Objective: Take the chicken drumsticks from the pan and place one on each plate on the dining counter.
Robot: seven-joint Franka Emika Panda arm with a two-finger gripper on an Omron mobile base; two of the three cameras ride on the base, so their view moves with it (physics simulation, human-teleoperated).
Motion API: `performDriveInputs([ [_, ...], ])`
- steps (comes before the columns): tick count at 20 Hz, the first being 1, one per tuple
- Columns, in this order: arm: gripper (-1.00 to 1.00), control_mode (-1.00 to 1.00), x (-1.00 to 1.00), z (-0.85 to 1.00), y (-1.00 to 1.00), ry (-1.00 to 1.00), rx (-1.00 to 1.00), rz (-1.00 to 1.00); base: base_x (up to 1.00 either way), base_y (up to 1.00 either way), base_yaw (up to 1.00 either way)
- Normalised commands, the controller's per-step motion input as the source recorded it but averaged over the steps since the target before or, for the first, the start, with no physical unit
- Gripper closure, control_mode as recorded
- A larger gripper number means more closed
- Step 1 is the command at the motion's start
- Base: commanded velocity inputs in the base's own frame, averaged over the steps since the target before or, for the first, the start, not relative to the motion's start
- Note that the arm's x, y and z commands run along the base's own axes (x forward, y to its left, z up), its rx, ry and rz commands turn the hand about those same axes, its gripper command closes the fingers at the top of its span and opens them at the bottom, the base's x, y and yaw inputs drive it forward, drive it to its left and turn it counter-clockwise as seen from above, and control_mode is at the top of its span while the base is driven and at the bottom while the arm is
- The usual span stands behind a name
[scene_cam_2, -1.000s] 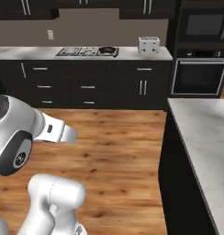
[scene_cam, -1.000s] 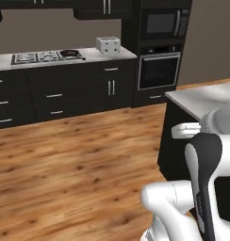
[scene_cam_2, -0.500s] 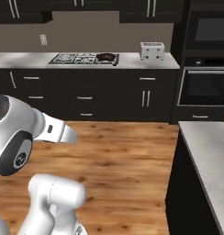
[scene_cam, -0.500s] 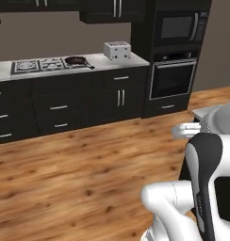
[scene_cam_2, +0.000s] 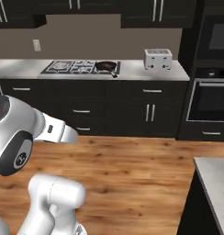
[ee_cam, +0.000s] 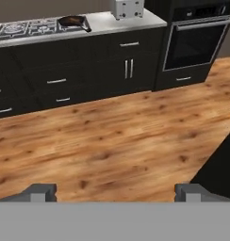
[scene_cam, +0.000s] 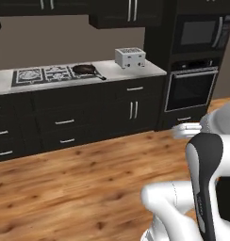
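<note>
One pan on the right end of the stove, handle pointing front right toward the counter's front edge; contents too small to tell. One wall oven at right. Gripper released, fingertips set wide apart, hanging over bare wood floor. Arm folded close above base, hand aimed toward the cabinets

Base has driven forward — pan now nearer, centred.
</note>
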Motion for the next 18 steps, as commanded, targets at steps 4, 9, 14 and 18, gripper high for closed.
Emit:
performDriveInputs([
  [4,-1.00,1.00,0.00,0.00,0.00,0.00,0.00,0.00,1.00,0.00,0.18],
  [9,-1.00,1.00,0.00,0.00,0.00,0.00,0.00,0.00,1.00,-0.14,0.24],
  [14,-1.00,1.00,0.00,0.00,0.00,0.00,0.00,0.00,0.98,-0.36,0.21],
  [18,-1.00,1.00,0.00,0.00,0.00,0.00,0.00,0.00,0.84,-0.43,0.19],
])
